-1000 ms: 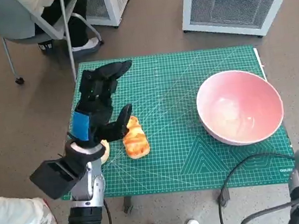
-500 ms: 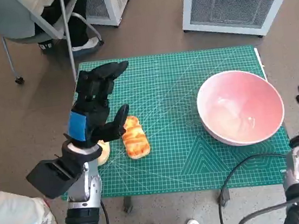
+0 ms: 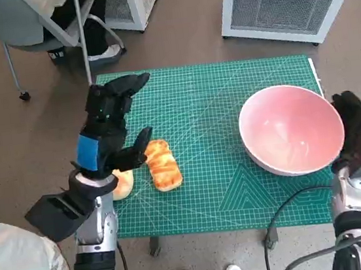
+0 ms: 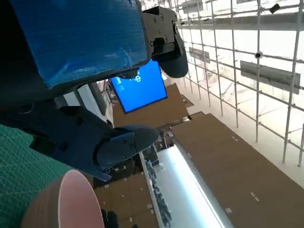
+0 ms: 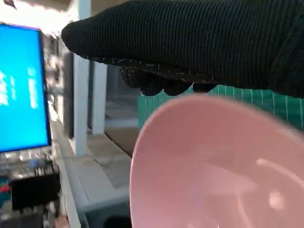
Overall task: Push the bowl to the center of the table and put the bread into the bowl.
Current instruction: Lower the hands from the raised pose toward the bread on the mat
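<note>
At the desk's right edge, the bowl [image 3: 291, 128] is approached by the empty, spread right hand [image 3: 354, 128]; a leftward push seems needed.

right hand [image 5: 199, 47]: black knitted glove, dark band over the bowl, fingers extended, nothing held | bowl [image 5: 213, 166]: pink, glossy inside, rim just beside the glove, contact cannot be told | green cutting mat [image 5: 256, 102]: strip visible between glove and bowl rim | background: blue screen [image 5: 21, 90], white posts, blurred
</note>
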You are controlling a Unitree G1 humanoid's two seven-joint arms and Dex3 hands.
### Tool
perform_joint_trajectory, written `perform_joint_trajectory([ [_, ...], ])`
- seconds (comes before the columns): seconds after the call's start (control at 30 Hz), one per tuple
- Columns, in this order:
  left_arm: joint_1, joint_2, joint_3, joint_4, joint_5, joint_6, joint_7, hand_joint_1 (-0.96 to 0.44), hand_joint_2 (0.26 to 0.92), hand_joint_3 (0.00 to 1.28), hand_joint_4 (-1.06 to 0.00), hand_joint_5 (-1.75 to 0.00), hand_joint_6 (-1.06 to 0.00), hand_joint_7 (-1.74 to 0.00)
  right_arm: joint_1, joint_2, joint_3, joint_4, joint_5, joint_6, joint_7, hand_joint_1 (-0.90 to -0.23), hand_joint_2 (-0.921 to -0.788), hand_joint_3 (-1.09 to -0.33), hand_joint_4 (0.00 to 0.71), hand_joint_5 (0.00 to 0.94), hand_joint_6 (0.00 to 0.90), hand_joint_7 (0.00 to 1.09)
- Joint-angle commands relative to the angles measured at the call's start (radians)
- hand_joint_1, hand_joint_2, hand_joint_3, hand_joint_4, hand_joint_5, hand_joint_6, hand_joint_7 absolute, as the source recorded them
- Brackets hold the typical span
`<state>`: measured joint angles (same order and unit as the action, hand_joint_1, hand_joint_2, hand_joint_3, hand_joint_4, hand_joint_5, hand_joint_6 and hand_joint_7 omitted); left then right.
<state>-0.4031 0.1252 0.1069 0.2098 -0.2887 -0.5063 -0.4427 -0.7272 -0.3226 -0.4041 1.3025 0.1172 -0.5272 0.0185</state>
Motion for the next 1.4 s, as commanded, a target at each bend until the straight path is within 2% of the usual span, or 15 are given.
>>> perform_joint_trajectory([
  [0.03, 0.016, 0.011, 0.006, -0.027, 0.000, 0.006, 0.006, -0.25, 0.749, 0.68, 0.00, -0.74, 0.00, -0.99, -0.009, 0.035, 0.010, 0.017, -0.003, 0.031, -0.001, -0.333, -0.921, -0.550, 0.430, 0.014, 0.333, 0.33],
  [0.17, 0.021, 0.017, 0.009, -0.029, 0.005, 0.002, 0.008, -0.25, 0.751, 0.67, 0.00, -0.75, 0.00, -0.99, -0.024, 0.053, 0.021, 0.017, -0.010, 0.035, -0.008, -0.316, -0.921, -0.555, 0.433, 0.014, 0.330, 0.34],
  [0.33, 0.032, 0.025, 0.014, -0.044, 0.007, 0.013, 0.017, -0.25, 0.753, 0.65, 0.00, -0.75, 0.00, -1.00, -0.048, 0.076, 0.024, 0.019, -0.004, 0.048, 0.004, -0.298, -0.921, -0.552, 0.437, 0.013, 0.325, 0.35],
  [0.6, 0.055, 0.037, 0.022, -0.083, 0.007, 0.035, 0.038, -0.26, 0.762, 0.61, -0.01, -0.75, 0.00, -1.02, -0.092, 0.114, 0.013, 0.023, 0.013, 0.072, 0.032, -0.304, -0.921, -0.528, 0.445, 0.006, 0.281, 0.46],
  [0.73, 0.065, 0.041, 0.024, -0.098, 0.008, 0.044, 0.044, -0.26, 0.770, 0.59, -0.03, -0.73, 0.00, -1.03, -0.111, 0.130, 0.013, 0.024, 0.011, 0.081, 0.037, -0.295, -0.921, -0.538, 0.443, 0.002, 0.261, 0.49],
  [1.13, 0.093, 0.060, 0.037, -0.118, 0.022, 0.045, 0.059, -0.25, 0.792, 0.50, -0.09, -0.66, -0.06, -0.97, -0.162, 0.172, 0.032, 0.028, -0.010, 0.108, 0.021, -0.252, -0.921, -0.564, 0.416, 0.000, 0.228, 0.51],
  [1.4, 0.099, 0.084, 0.037, -0.107, 0.048, 0.033, 0.060, -0.26, 0.842, 0.38, -0.15, -0.59, -0.10, -0.92, -0.185, 0.186, 0.033, 0.030, -0.003, 0.129, 0.039, -0.242, -0.921, -0.562, 0.413, 0.001, 0.213, 0.51],
])
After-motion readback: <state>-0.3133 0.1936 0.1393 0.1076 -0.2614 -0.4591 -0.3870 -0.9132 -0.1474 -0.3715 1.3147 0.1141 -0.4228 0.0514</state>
